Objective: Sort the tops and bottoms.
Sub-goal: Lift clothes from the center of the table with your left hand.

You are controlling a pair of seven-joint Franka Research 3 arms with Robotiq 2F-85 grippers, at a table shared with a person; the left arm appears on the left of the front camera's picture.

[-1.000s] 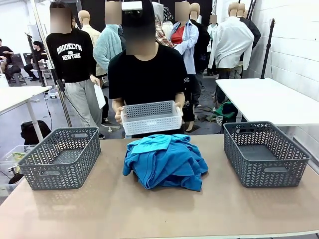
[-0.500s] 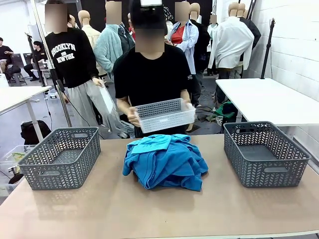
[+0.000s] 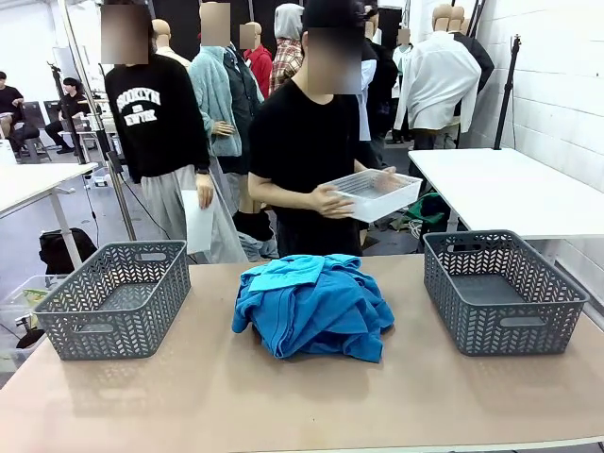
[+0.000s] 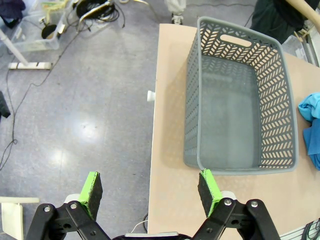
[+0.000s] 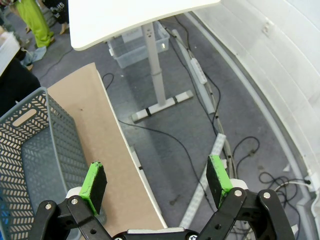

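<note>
A heap of bright blue garments (image 3: pixel 311 307) lies in the middle of the tan table (image 3: pixel 283 406), with a lighter turquoise piece on top. They are bunched up, so I cannot tell tops from bottoms. My left gripper (image 4: pixel 149 189) is open with nothing in it, hanging over the table's left edge beside the empty left grey basket (image 4: pixel 240 115). An edge of the blue fabric (image 4: pixel 311 120) shows past that basket. My right gripper (image 5: pixel 155 175) is open and holds nothing; it sits over the floor off the table's right edge, near the right grey basket (image 5: pixel 30 150).
The two grey baskets (image 3: pixel 118 297) (image 3: pixel 500 293) flank the heap. Across the table a person holds a white basket (image 3: pixel 377 193) with both hands. A white table (image 3: pixel 510 189) stands at the back right. Cables (image 5: pixel 220 145) lie on the floor.
The person has turned toward picture right and carried the white basket that way. Another person behind has walked to the right. The heap, the grey baskets and both grippers are unchanged.
</note>
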